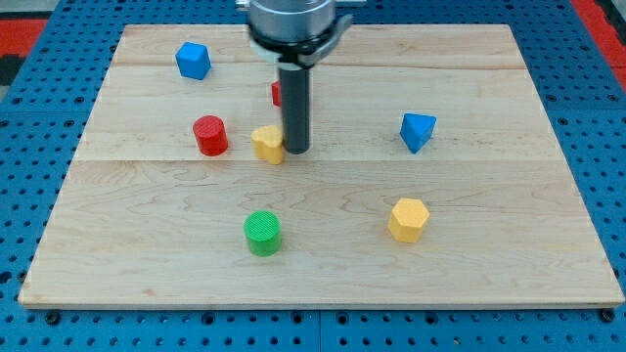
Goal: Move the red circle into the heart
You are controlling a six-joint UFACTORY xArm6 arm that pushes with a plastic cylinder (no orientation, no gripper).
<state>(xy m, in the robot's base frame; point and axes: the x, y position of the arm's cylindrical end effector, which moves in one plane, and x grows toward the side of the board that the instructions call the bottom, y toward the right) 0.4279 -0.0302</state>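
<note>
The red circle (209, 135) is a short red cylinder left of the board's middle. A yellow heart (267, 143) lies just to its right, a small gap between them. My tip (296, 151) rests on the board right against the heart's right side. The rod (294, 108) rises to the arm's grey end at the view's top. A second red block (277, 93) shows only as a sliver behind the rod; its shape is hidden.
A blue cube-like block (193, 61) sits at the top left. A blue block (418, 131) sits at the right. A yellow hexagon (408, 219) is at the lower right and a green cylinder (262, 233) at the lower middle. The wooden board (509, 254) lies on blue pegboard.
</note>
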